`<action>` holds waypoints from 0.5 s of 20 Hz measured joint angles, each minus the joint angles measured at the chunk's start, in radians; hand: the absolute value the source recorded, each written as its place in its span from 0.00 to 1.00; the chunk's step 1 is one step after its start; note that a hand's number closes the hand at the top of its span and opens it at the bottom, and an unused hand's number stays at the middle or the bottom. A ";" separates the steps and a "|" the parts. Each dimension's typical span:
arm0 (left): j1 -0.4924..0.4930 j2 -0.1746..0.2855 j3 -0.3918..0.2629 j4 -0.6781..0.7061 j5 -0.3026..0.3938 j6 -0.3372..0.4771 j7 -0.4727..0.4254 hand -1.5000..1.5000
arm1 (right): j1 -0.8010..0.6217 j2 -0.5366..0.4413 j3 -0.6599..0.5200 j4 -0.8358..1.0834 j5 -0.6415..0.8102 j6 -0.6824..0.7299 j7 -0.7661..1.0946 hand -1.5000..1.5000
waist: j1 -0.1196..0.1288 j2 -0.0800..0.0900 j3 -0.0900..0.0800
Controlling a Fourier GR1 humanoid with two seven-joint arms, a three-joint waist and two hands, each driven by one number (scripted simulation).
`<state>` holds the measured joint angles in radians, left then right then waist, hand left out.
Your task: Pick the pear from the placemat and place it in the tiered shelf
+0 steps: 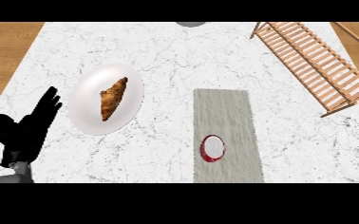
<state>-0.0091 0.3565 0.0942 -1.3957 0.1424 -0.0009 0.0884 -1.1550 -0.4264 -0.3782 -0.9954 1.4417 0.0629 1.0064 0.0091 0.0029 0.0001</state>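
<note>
Down at the lower left edge you have the robot's left hand [28, 133], black, with its fingers straight and pointing up and away from you, open and holding nothing. It rests over the white marble counter [175, 57], and a bit of grey forearm [17, 174] shows below it. You will not find the right hand anywhere in this view.

Just to the right of that hand's fingertips, apart from them, lies a white plate [88, 109]. A brown croissant [113, 98] lies on it, set at a slant, its upper tip leaning to the right.

Look right of the plate and you come to a grey placemat [224, 109], a long strip running from mid-counter towards the near edge. On its lower part sits the only thing on the mat: a small round item [213, 147] with a red rim and a white face. You cannot make out a pear's shape in it. It lies well apart from the left hand, with the plate between them.

At the upper right stands the wooden slatted shelf [308, 61], set at a slant across that corner of the counter, well apart from the placemat. Nothing shows on its slats.

A grey shape [190, 23] peeks in at the middle of the far edge; you cannot tell what it is.
</note>
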 measured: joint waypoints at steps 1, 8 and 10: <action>0.003 -0.001 -0.001 -0.005 -0.001 -0.001 0.003 0.50 | 0.012 -0.007 -0.012 -0.002 -0.001 -0.019 0.005 1.00 | 0.000 0.000 0.000; 0.026 -0.007 0.007 -0.021 -0.008 -0.017 -0.007 0.50 | 0.059 -0.044 -0.048 0.083 -0.006 -0.093 0.001 0.00 | 0.003 0.000 0.000; 0.024 0.005 0.027 -0.008 0.002 -0.037 -0.015 0.50 | 0.077 -0.058 -0.046 0.085 -0.017 -0.100 -0.015 0.00 | 0.001 -0.001 0.000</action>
<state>0.0145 0.3618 0.1207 -1.4033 0.1446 -0.0375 0.0733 -1.0778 -0.4842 -0.4239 -0.9103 1.4243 -0.0372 0.9913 0.0101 0.0022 0.0002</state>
